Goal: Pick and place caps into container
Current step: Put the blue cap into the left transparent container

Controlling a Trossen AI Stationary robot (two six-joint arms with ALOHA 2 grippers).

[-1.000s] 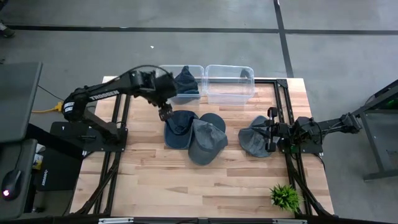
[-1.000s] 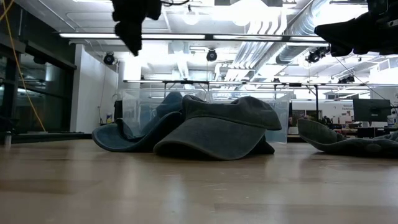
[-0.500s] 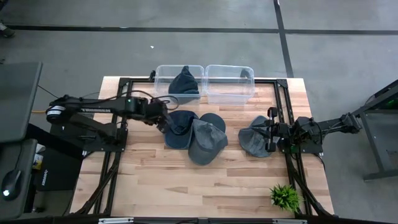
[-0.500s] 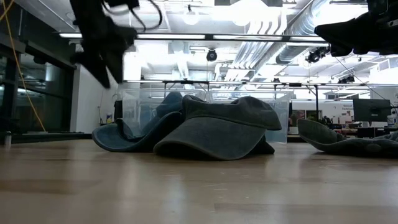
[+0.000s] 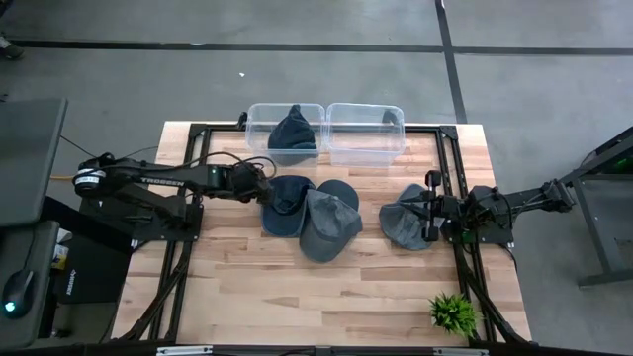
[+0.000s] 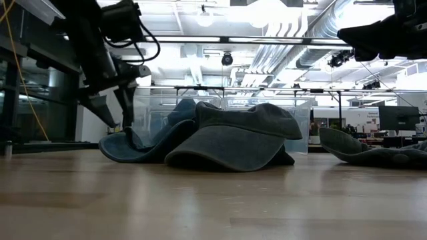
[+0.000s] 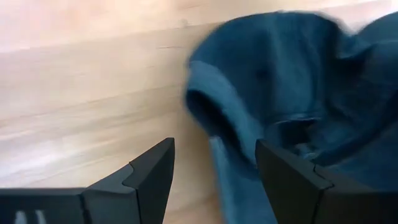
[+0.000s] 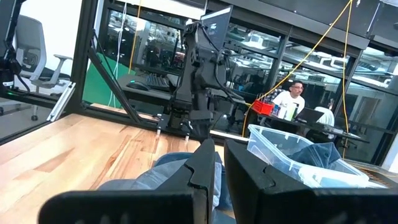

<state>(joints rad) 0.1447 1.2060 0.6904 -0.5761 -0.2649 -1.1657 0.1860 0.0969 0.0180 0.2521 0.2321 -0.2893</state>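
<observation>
1. Jaws: left gripper (image 5: 259, 184) stands wide and empty; right gripper (image 5: 428, 220) is nearly closed, idle at centre right.
2. Navy cap (image 5: 288, 203) lies left of centre, just beside the left gripper.
3. Soft, light fabric will likely crumple; its near rim looks graspable.
4. Containers (image 5: 364, 145) sit upper centre.

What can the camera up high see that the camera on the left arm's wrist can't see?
Only the high view shows the two clear plastic bins, a dark navy fabric cap inside the left bin, the grey cap by the right gripper, and the small green plant. Only the left wrist view shows, up close, the open dark fingers just over the wood. Both show the blue fabric cap on the wooden table, next to the left gripper.
</observation>
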